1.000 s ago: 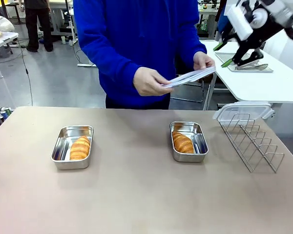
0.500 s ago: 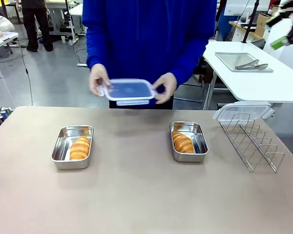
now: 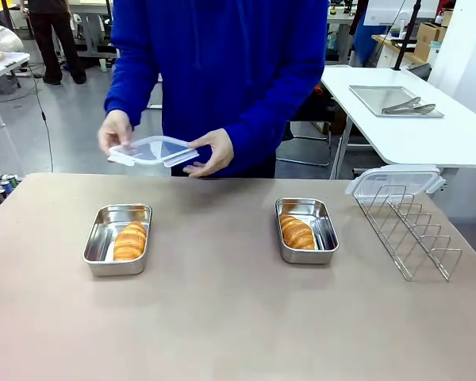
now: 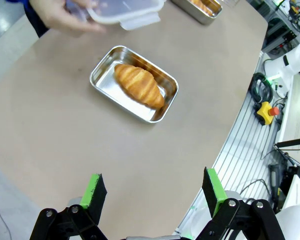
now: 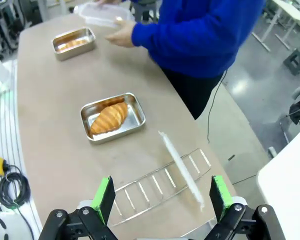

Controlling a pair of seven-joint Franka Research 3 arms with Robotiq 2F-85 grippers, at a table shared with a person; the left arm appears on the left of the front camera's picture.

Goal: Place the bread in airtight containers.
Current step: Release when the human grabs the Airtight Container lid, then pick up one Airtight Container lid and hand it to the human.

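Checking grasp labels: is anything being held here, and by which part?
Only the person's hands hold the clear lid, by its two ends. Both grippers, left and right, hold nothing.

Person: head, legs cut by frame top & table edge.
Clear lid: far corners under person's fingers; in left wrist view, top cut by frame.
2nd lid, behind wire rack: partly hidden by wires.
Tongs on tray, far right of person: too small for detail.
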